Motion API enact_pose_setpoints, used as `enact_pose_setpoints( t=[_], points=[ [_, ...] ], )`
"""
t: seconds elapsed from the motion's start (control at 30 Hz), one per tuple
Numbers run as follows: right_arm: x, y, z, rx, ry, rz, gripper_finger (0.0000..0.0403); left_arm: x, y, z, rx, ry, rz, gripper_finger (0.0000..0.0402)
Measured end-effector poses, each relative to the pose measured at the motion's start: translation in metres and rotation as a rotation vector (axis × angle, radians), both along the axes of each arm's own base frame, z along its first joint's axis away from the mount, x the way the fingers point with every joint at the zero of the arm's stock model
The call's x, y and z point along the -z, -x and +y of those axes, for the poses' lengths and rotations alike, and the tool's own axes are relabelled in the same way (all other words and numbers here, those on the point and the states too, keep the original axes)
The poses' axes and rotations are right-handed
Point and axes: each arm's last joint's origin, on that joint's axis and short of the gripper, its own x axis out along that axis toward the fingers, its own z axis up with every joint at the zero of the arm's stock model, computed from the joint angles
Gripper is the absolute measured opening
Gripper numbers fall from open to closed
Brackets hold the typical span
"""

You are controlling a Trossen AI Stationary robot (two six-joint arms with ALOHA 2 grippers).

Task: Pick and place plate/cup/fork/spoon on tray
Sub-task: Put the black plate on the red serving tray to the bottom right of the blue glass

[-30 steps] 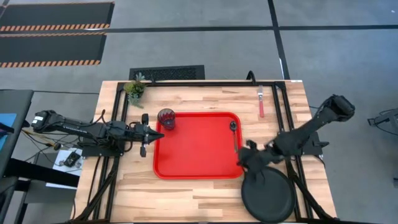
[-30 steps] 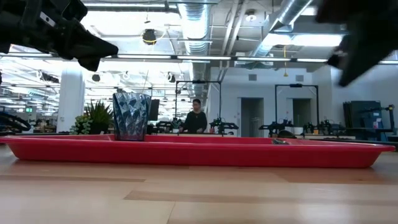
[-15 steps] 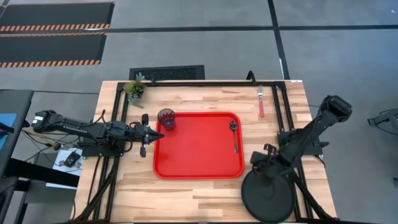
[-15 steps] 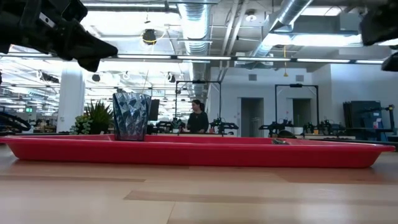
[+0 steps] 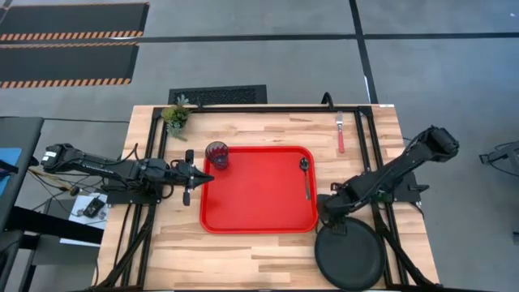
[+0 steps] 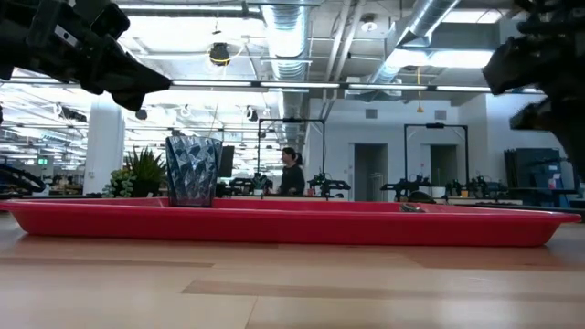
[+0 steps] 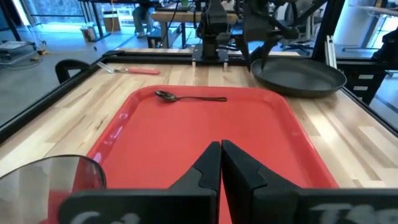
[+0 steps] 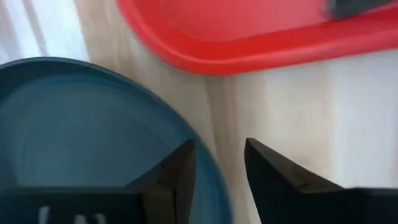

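High view: cup (image 5: pixel 216 154) and spoon (image 5: pixel 306 175) on tray (image 5: pixel 258 222); plate (image 5: pixel 349 254) and fork (image 5: pixel 340 132) left on surface. Right end effector (image 5: pixel 327 217) spread, seemingly straddling plate rim. Left end effector (image 5: pixel 200 174) pressed together.

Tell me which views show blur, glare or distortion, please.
Right wrist view: plate and tray blurred, very close. Low view: bright ceiling lights backlight the cup; both arms are dark silhouettes. Left wrist view: cup soft at the edge; spoon sharp.
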Motion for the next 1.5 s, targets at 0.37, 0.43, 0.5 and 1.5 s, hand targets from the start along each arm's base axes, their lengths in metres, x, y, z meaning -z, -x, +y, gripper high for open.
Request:
enact_pose_setpoints(
  t=[0.37,0.43,0.5,1.5],
  points=[
    [0.032,-0.006,0.01,-0.075,-0.019,0.131,0.0148,0.0,0.0,0.0,0.001,0.003,0.004,0.0],
    [0.035,-0.007,0.01,-0.097,-0.024,0.148,0.0144,0.001,0.0,0.0,0.001,0.003,0.006,0.0],
    [0.037,-0.008,0.011,-0.105,-0.03,0.155,0.0137,0.001,0.0,0.0,0.001,0.004,0.008,0.0],
    [-0.034,-0.019,0.004,-0.005,-0.261,-0.187,0.0005,0.002,0.0,0.0,-0.004,0.022,0.02,0.0]
  ],
)
